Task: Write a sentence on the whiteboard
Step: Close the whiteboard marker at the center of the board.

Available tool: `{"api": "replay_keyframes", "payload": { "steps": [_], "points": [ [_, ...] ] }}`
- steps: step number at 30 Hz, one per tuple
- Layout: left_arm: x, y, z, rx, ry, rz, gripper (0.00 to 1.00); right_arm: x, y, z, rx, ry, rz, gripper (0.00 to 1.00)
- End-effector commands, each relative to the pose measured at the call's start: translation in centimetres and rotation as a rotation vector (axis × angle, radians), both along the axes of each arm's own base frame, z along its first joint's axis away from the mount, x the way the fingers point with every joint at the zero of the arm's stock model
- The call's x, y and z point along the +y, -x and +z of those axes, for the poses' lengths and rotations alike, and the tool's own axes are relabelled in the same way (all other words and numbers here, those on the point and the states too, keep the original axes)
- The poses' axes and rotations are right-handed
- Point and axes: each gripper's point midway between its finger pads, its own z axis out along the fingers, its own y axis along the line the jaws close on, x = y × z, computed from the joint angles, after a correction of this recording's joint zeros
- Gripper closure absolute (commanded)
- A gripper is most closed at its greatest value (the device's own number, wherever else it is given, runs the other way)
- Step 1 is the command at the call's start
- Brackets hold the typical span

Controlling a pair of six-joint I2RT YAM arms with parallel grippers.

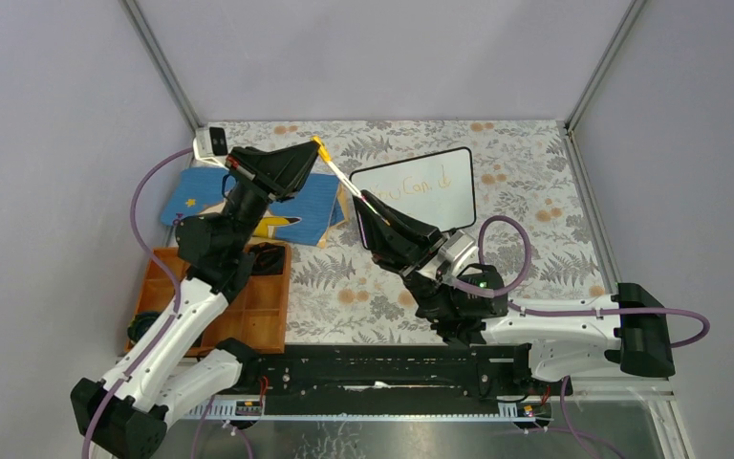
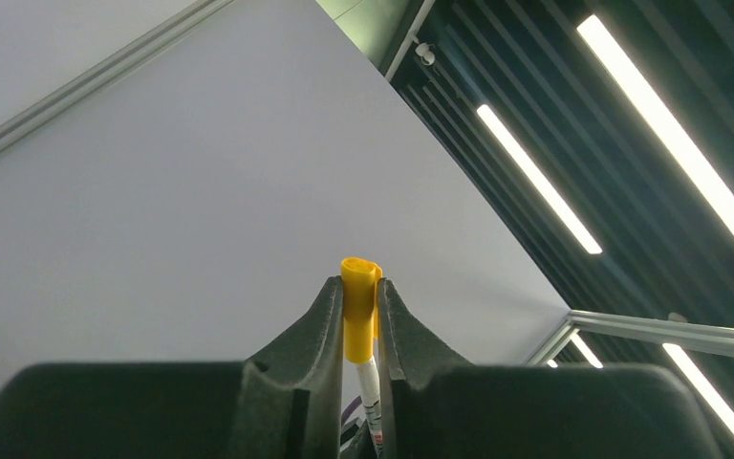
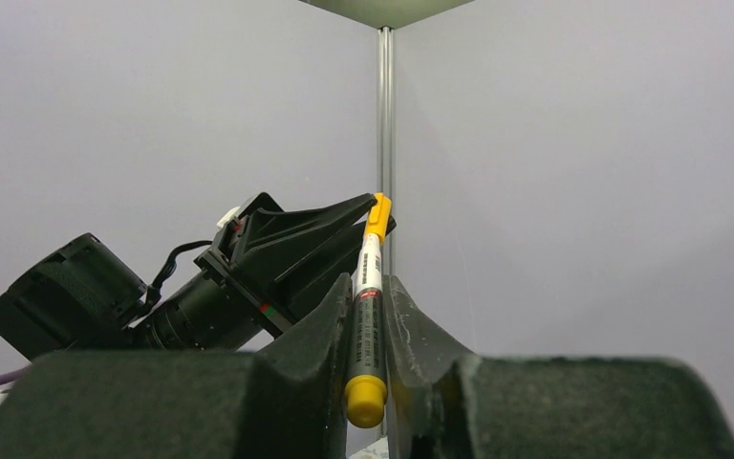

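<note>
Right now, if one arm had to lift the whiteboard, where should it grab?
Probably the whiteboard's right edge, coming in from the right: the thin black frame there is pinchable and clear, while the marker and right gripper overlap the near-left corner. Left gripper and right both hold the marker, so one must release first.

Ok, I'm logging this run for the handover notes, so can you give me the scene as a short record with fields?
left claw: shut on yellow cap
right claw: shut on marker body
marker: spans both claws, cap on
whiteboard: lying on table, beyond right claw
writing: faint orange, one line showing
also present: blue cloth, orange tray
</note>
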Motion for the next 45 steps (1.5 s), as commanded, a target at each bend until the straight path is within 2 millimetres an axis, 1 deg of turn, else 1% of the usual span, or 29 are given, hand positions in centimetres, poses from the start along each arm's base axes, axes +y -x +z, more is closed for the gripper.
{"api": "replay_keyframes", "payload": {
  "steps": [1,7,16,22,36,40,45],
  "points": [
    [0.4,0.3,1.2,-0.035,0.05,-0.014,1.0,-2.4,1.2,3.9,-0.066,-0.152,0.011,1.0],
    [0.2,0.5,2.0,-0.049,0.058,-0.028,1.0,-2.4,1.0,3.7,-0.063,-0.148,0.001,1.0],
    [-0.4,1.0,2.1,-0.052,0.065,-0.054,1.0,-1.9,0.8,3.4,-0.068,-0.143,-0.018,1.0],
    [-1.2,1.5,2.0,-0.049,0.071,-0.086,1.0,-1.7,0.7,3.3,-0.081,-0.149,-0.039,1.0],
    [-2.4,2.2,1.9,-0.05,0.066,-0.127,1.0,-0.1,0.0,2.5,-0.107,-0.098,-0.099,1.0],
    [-2.6,2.3,1.8,-0.048,0.062,-0.131,1.0,0.0,-0.3,2.5,-0.116,-0.093,-0.12,1.0],
    [-2.6,2.3,1.5,-0.038,0.062,-0.125,1.0,-0.4,-0.3,2.9,-0.141,-0.109,-0.158,1.0]
  ]
}}
